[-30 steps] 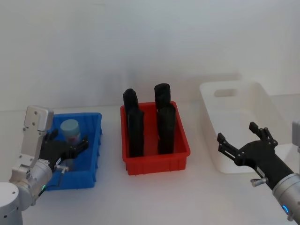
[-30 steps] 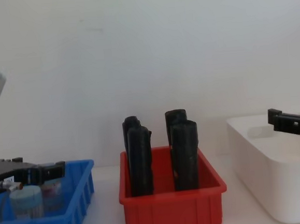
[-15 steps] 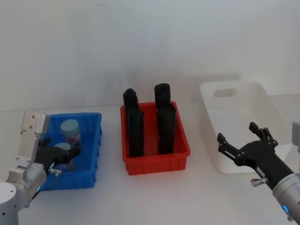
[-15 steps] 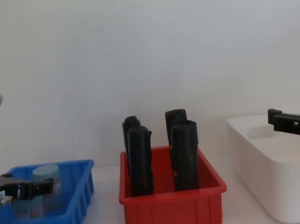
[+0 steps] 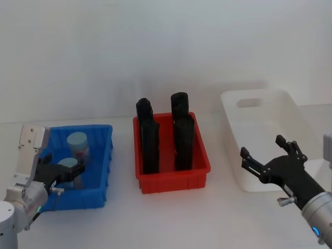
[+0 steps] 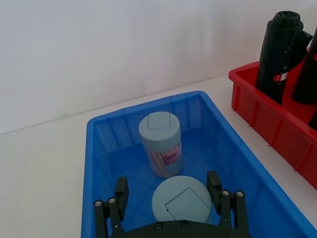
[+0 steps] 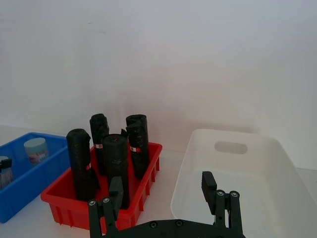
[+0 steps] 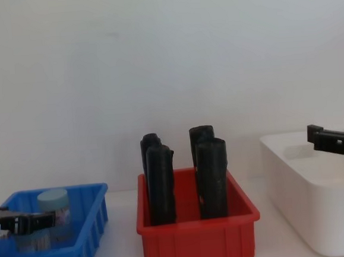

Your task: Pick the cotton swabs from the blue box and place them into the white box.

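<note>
White table [image 5: 171, 218] holds three containers in a row, seen from the head view.

White box [image 5: 267, 135]: the largest, at the robot's right, smooth tub with rounded corners and a handle slot in the far wall. Its bare floor shows.

Red bin [image 5: 174, 181]: in the middle, ribbed sides. It holds four tall black rolls of plastic bags, upright in two pairs, their tops well above the rim.

Blue box [image 5: 102, 155]: at the robot's left, same shape as the red bin. It holds both swab containers. One cotton swab jar [image 5: 78, 145] stands upright toward the back of the box with its pale blue lid up; swab sticks and a small label show through the clear wall in the left wrist view. A second cotton swab jar [image 5: 67, 167] stands upright just in front of it, nearer the robot.

Right gripper [image 5: 262, 145]: hovers over the table near the front left corner of the white box, fingers spread wide, nothing between them.

Left gripper [image 6: 167, 187]: low inside the blue box, fingers [image 6: 121, 191] spread to either side of the second cotton swab jar. They straddle the lid without clamping it; a gap shows on one side.
</note>
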